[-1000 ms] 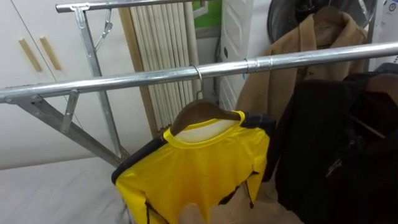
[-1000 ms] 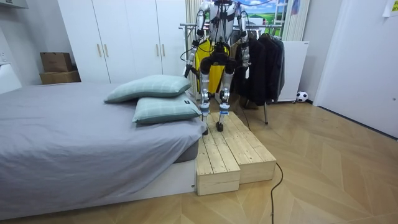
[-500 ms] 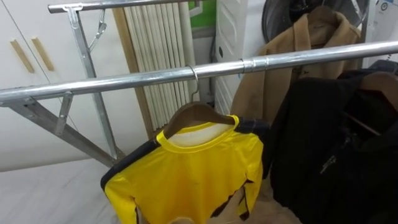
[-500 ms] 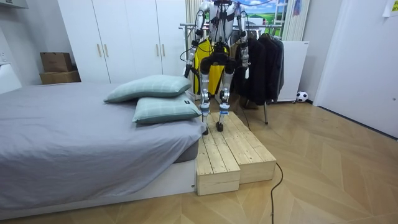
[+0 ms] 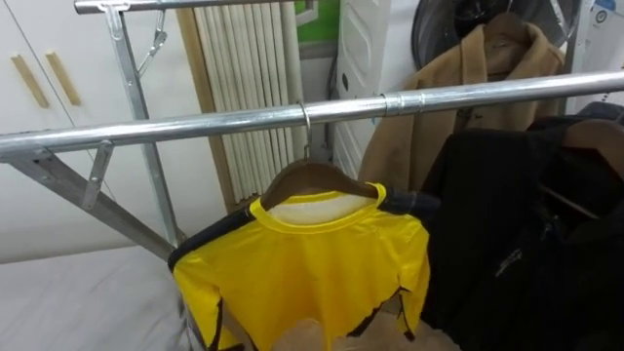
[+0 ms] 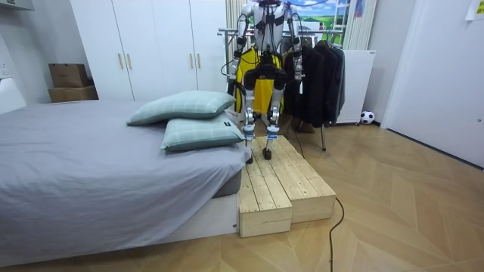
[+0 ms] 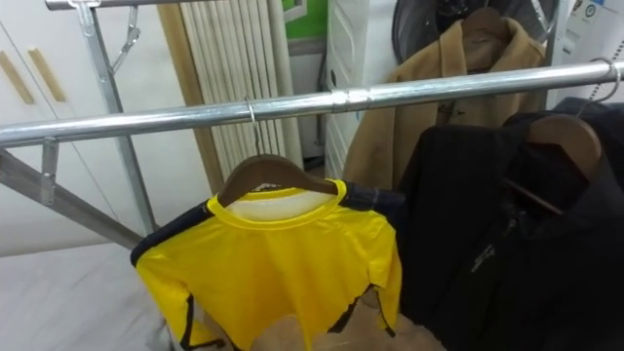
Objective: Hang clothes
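A yellow shirt [image 5: 312, 268] with dark shoulders hangs on a wooden hanger [image 5: 314, 177]. The hanger's hook sits over the long metal rail [image 5: 195, 125] of the clothes rack, right in front of me. The shirt [image 7: 283, 258] hangs free, a little lower on its left side. In the room view I stand upright on a wooden platform [image 6: 283, 181], facing the rack. My left hand [image 6: 236, 56] and right hand [image 6: 297, 66] are held by my sides.
A black jacket [image 5: 526, 234] hangs close on the shirt's right, with a tan coat [image 5: 458, 97] on a rail behind it. The rack's slanted brace [image 5: 88, 195] is at the left. A bed [image 6: 91, 166] with two pillows lies beside the platform.
The whole picture shifted a little left, so the camera moved. The yellow shirt stays hooked on the rail and sways slightly.
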